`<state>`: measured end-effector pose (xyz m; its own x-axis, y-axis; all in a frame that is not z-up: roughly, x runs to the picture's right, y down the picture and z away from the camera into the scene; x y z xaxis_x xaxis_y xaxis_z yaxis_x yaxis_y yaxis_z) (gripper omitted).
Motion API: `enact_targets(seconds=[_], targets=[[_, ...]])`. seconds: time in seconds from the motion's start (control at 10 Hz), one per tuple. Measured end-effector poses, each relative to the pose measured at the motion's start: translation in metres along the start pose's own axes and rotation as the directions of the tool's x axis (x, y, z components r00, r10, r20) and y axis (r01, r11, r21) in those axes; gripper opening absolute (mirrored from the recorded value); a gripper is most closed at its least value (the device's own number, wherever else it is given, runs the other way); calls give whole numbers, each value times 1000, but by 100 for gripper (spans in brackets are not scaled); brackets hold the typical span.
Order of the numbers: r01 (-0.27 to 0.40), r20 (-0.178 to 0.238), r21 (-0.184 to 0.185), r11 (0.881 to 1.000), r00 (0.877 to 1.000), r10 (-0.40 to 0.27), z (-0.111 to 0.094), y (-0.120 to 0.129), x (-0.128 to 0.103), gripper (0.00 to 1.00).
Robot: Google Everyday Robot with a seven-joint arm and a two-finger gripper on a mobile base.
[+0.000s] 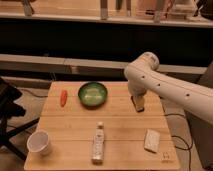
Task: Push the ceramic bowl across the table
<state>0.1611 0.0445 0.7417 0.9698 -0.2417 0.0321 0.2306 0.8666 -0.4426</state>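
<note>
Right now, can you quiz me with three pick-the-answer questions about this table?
1. Where is the gripper?
A) past the table's left edge
B) to the picture's right of the ceramic bowl, apart from it
C) inside the bowl

2. What colour is the bowl?
A) green
B) blue
C) white

3. How is the bottle?
A) standing upright
B) lying on the table
C) inside the bowl

Answers:
1 B, it hangs over the table's far right part.
2 A, it is glossy green.
3 B, it lies flat near the front edge.
</note>
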Motion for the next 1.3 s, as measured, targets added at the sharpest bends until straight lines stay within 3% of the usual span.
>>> enact_targets(seconds=[1.3], targets=[[40, 0, -28, 999, 999, -40, 15, -11, -22, 80]])
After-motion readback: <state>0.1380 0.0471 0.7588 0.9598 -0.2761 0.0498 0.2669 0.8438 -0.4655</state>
